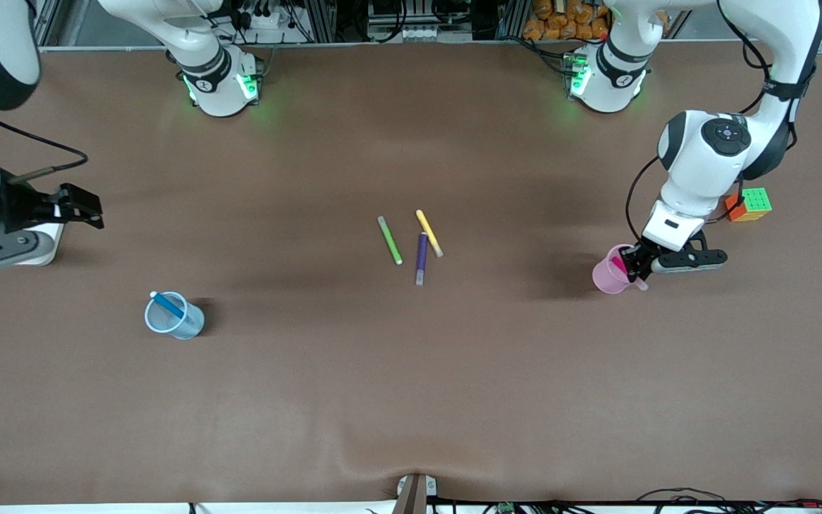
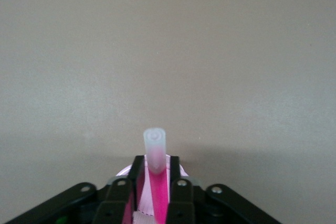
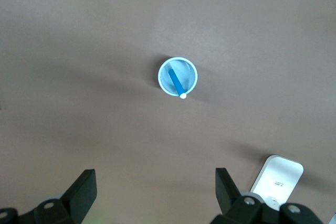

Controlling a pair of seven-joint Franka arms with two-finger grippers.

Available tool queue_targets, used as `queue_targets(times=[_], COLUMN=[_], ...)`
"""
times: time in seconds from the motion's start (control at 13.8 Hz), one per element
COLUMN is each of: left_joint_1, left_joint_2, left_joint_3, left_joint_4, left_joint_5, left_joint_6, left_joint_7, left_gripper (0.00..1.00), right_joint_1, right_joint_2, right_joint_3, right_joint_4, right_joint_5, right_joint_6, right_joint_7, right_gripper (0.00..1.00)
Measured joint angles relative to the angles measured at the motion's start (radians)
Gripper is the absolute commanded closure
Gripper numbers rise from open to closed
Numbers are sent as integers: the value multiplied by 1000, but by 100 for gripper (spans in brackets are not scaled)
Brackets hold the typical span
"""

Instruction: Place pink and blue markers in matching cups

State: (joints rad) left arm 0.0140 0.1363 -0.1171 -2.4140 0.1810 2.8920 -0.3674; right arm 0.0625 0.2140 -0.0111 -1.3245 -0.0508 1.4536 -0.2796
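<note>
The slim magenta-pink felt marker [image 2: 156, 182] is seen standing in the small translucent pale pink plastic cup [image 1: 609, 272] at the left arm's end of the brown counter [image 1: 411, 400], its paler end up. The left tool [image 1: 638, 268] is placed over that cup, its fingers [image 2: 175, 182] close on either side of the marker; whether the marker is gripped or already freed cannot be told. The bright blue felt marker [image 1: 167, 304] is leaned inside the translucent pale blue cup [image 1: 174, 316] toward the right arm's end. The right tool [image 1: 80, 206] is held wide open and empty, moving above the counter. The release step is judged in hand; a straight lift clear of the cup is called for.
</note>
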Motion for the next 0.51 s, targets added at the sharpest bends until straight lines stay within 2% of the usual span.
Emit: queue_targets(times=[0.14,0.29,0.36,0.51], left_joint_1=[0,2,3,3], left_joint_2=[0,-1,-3,-11], left_joint_3=[0,0,0,-4], left_joint_4=[1,16,40,139], left_joint_5=[0,0,0,0], left_joint_6=[3,-17,-67,-259], left_joint_7=[8,15,16,20], left_gripper=[0,0,0,0], right_joint_1=[-15,-37,-49,-64], right_joint_2=[-23,-41,-45,-46], right_joint_3=[1,1,1,1], right_joint_4=[0,-2,-4,-9], right_joint_5=[23,92,111,120], right_joint_6=[-9,-58,-76,-87], right_joint_7=[68,187,212,225], right_gripper=[0,0,0,0])
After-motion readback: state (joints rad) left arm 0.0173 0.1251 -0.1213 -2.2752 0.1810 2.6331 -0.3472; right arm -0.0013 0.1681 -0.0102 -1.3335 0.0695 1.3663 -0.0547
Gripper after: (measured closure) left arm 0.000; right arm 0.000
